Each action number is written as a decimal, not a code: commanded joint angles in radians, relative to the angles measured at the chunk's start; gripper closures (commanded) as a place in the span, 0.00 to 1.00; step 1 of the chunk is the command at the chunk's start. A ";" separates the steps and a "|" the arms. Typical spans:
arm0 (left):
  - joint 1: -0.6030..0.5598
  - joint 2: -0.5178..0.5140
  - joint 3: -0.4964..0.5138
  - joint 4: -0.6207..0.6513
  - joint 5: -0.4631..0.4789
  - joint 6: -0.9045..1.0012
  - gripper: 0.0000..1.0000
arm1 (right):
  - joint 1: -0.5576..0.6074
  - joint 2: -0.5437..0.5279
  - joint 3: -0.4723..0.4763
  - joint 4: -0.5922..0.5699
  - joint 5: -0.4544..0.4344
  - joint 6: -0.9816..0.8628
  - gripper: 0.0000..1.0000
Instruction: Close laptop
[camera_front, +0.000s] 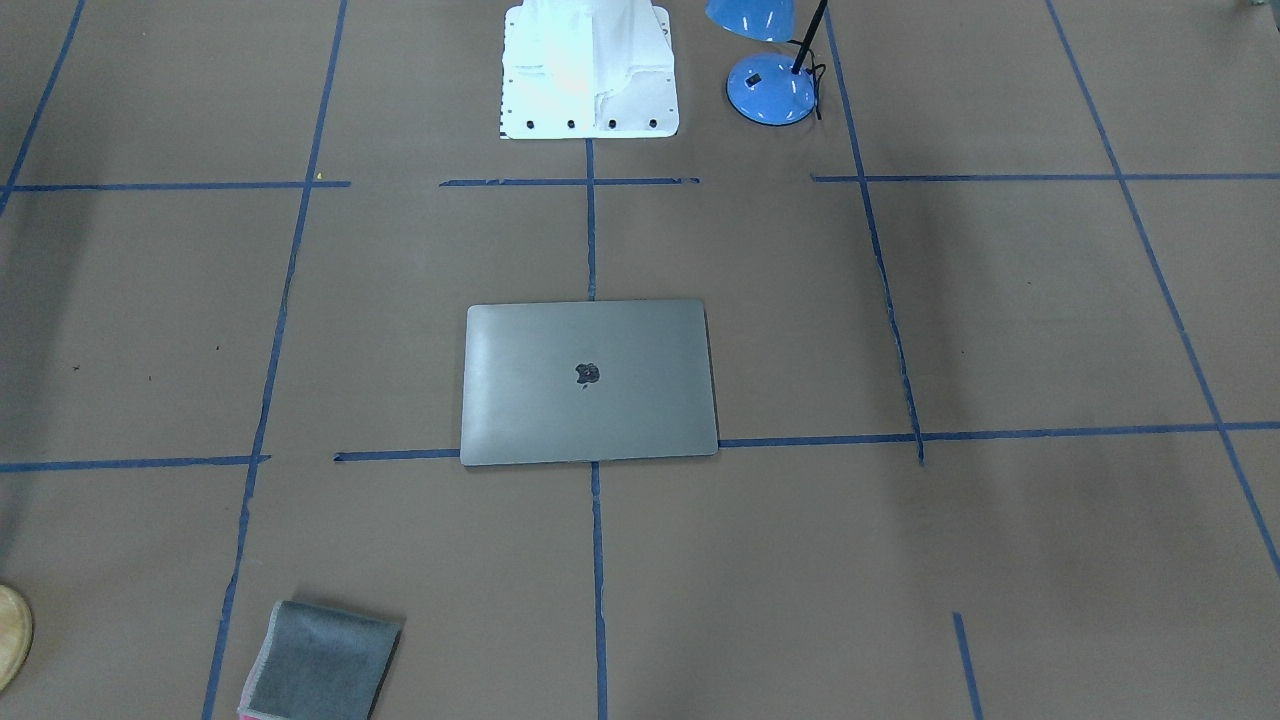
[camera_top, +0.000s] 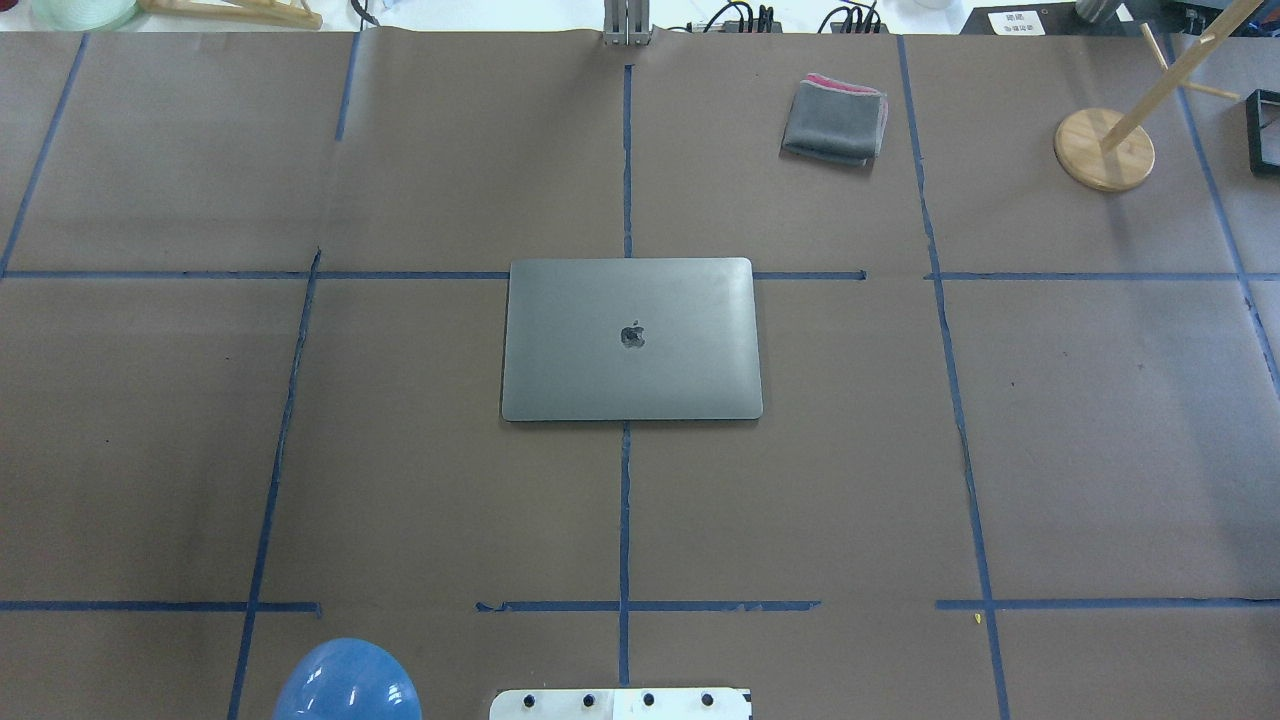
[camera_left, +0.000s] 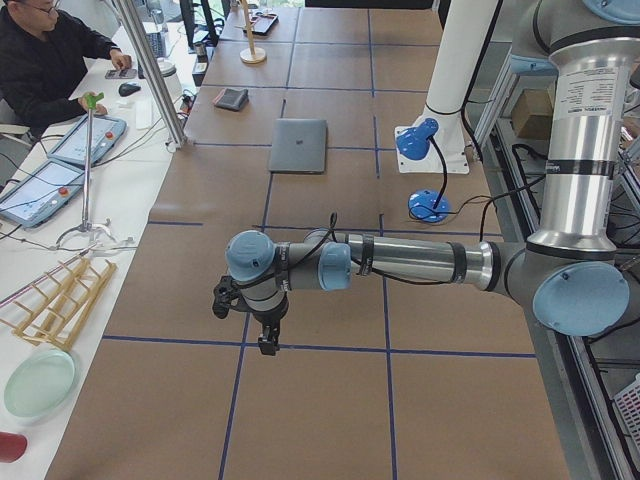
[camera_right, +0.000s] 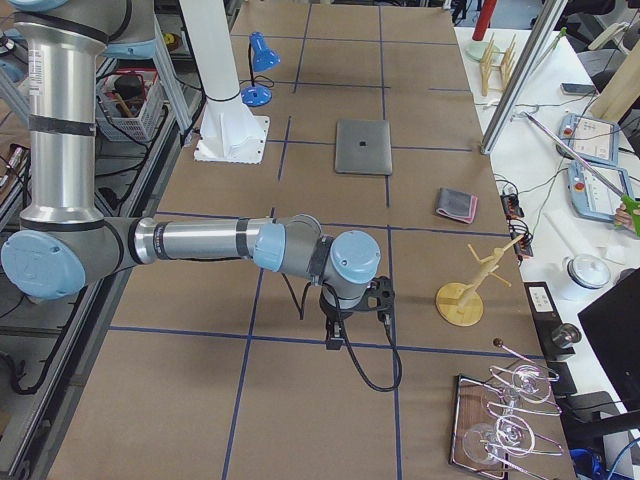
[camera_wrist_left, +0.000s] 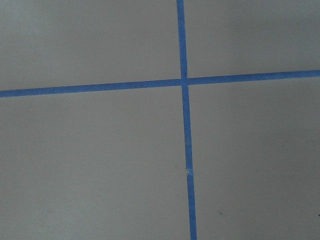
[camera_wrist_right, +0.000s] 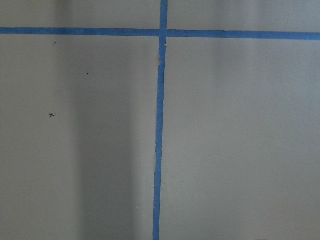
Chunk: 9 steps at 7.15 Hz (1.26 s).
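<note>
Folded grey cloth (camera_front: 320, 665) nearest; beyond, slim matte-metal laptop (camera_front: 588, 382) lies shut; left hand (camera_left: 267, 343), right hand (camera_right: 335, 338) are open.

The laptop (camera_right: 362, 147) is seen lying shut and flat in the middle of the worktop. The right gripper (camera_right: 334, 340) is held pointing down toward the worktop's near end, well apart from the laptop; it is open. A grey cloth (camera_right: 456, 205) is laid by the edge opposite the robot.
</note>
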 joint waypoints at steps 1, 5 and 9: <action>0.001 0.000 0.000 0.000 0.000 0.000 0.00 | 0.007 -0.006 -0.044 0.067 0.006 0.005 0.00; 0.001 -0.001 0.001 0.000 0.000 0.000 0.00 | 0.012 -0.004 -0.072 0.117 0.015 0.031 0.00; 0.001 0.000 0.000 -0.002 -0.002 0.000 0.00 | 0.016 -0.004 -0.071 0.118 0.018 0.076 0.00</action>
